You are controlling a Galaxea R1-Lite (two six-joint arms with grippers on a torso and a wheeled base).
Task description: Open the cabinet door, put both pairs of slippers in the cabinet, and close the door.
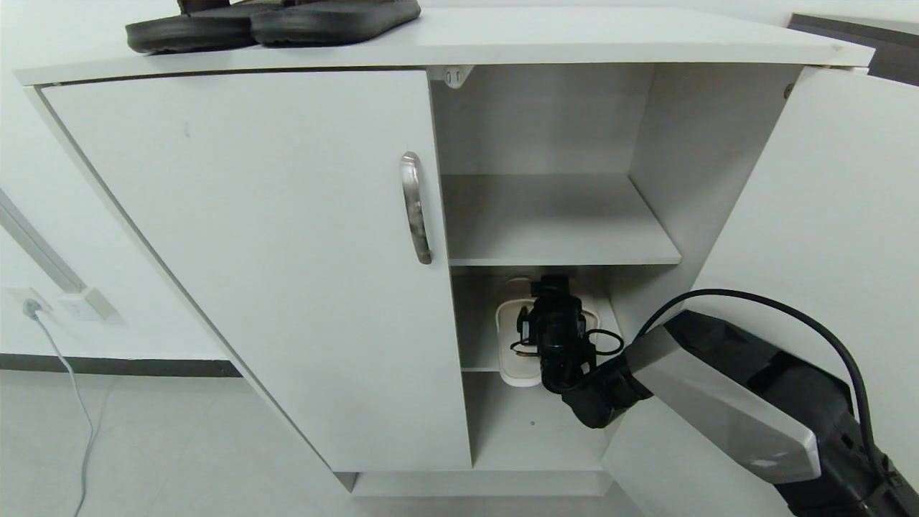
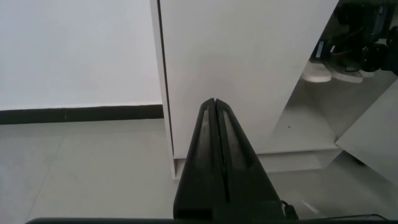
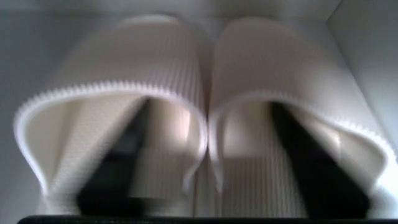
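A pair of white slippers (image 1: 511, 337) (image 3: 124, 68) lies side by side on the lower shelf of the white cabinet (image 1: 502, 50). My right gripper (image 1: 549, 291) (image 3: 208, 112) reaches into that shelf and stands open, with one dark finger (image 3: 118, 168) inside each slipper, apart from the inner walls. A pair of black slippers (image 1: 273, 25) rests on the cabinet top at the left. The right door (image 1: 826, 237) is swung open; the left door (image 1: 251, 251) is closed. My left gripper (image 2: 214, 106) hangs shut and empty low in front of the left door.
An empty upper shelf (image 1: 553, 222) sits above the white slippers. A metal handle (image 1: 415, 208) runs down the left door's edge. A wall socket with a cable (image 1: 32, 309) is at the far left. Bare floor (image 2: 81, 168) lies before the cabinet.
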